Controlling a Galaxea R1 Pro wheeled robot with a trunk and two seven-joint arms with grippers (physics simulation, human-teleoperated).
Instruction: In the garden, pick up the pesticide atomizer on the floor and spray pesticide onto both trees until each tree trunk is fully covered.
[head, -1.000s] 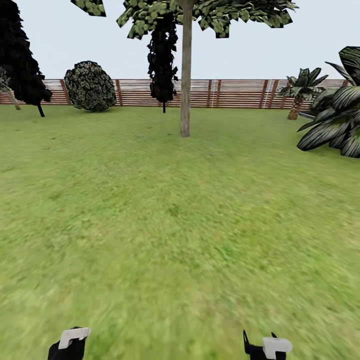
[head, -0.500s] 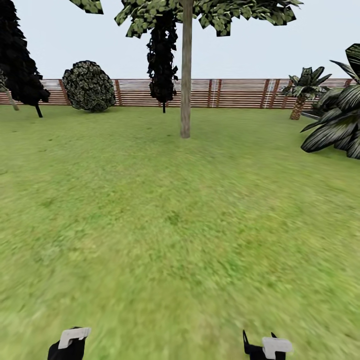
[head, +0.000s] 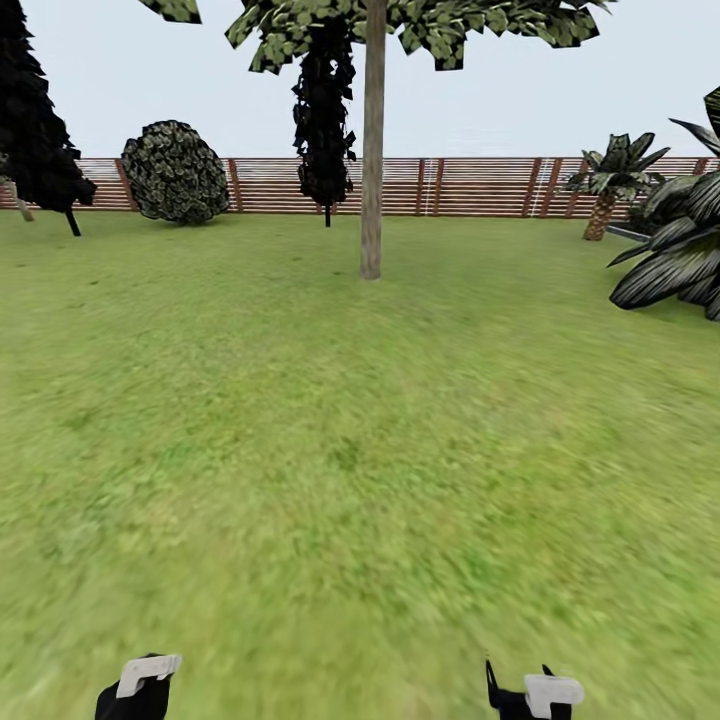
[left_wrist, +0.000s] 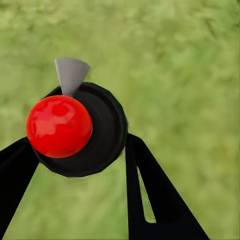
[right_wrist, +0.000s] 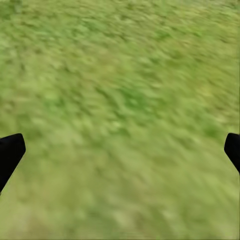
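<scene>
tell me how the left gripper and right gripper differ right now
The left gripper is shut on the pesticide atomizer, a dark bottle with a red top sitting between its fingers; the right gripper holds nothing. The left gripper's fingers sit close around the bottle, while the right gripper's fingertips stand wide apart, open. Both have black fingers and hang over the green lawn.

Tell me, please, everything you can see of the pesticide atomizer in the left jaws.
The pesticide atomizer shows end-on in the left wrist view: a round, dark, matte body topped by a glossy red ball, with a small grey wedge jutting from its rim. It looks like plastic. It sits between the two black fingers of the left gripper, which flank and appear to clamp it, held clear above the blurred lawn.
</scene>
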